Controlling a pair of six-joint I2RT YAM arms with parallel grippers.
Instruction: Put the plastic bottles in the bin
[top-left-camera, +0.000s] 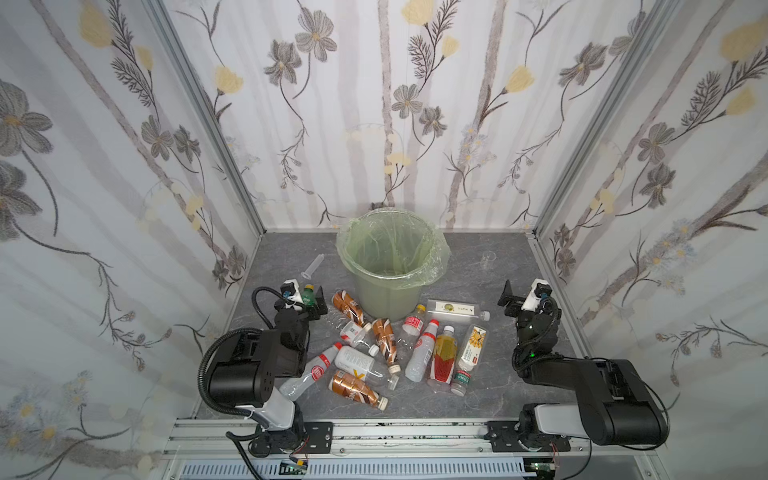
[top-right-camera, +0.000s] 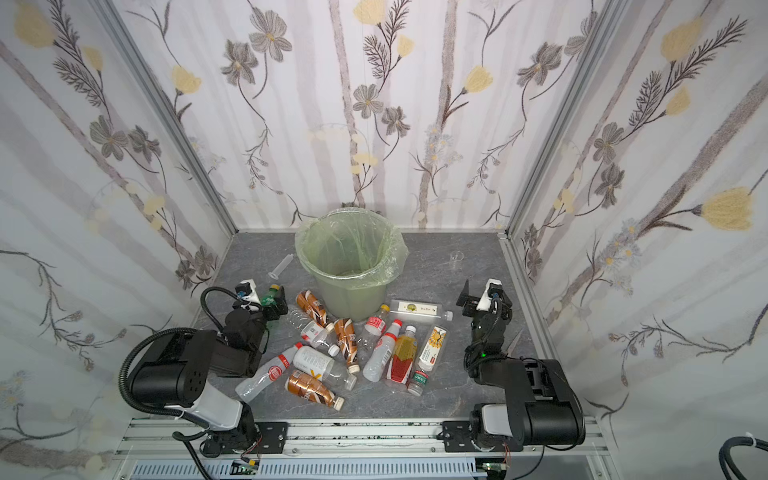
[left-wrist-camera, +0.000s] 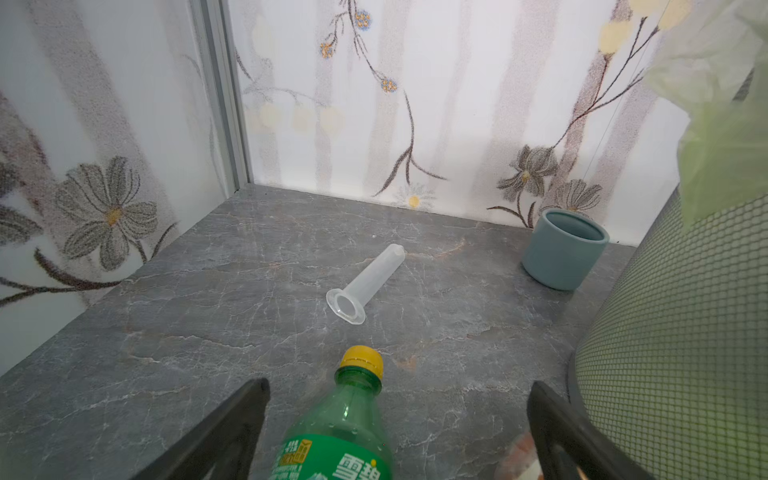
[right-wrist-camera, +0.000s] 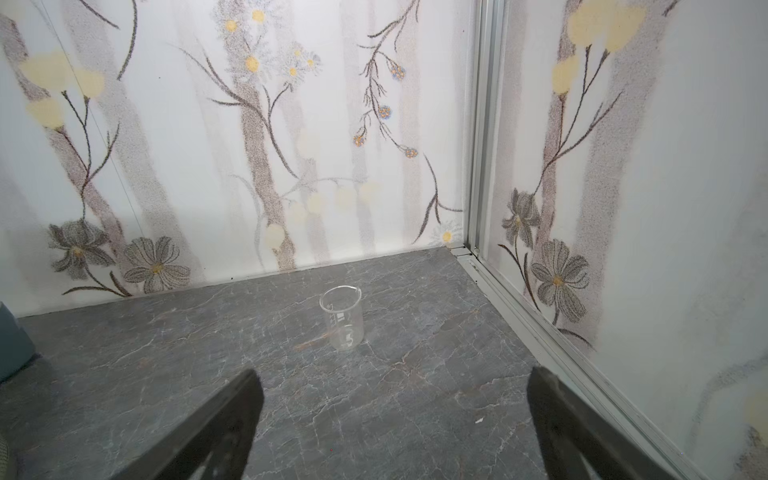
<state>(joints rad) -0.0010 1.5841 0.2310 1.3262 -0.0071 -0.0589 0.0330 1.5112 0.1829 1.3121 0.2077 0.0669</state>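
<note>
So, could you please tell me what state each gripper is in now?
Left gripper: open, straddling the green bottle, not gripping.
Right gripper: open, empty.

Lab booth: aluminium frame, floral panels

Right side bare past lone beaker; bottle heap blocks centre before bin.

Enclosure: 3 floral-print walls, grey marbled floor.
Alu corner posts L + R; alu rail along front edge; light even, soft.
</note>
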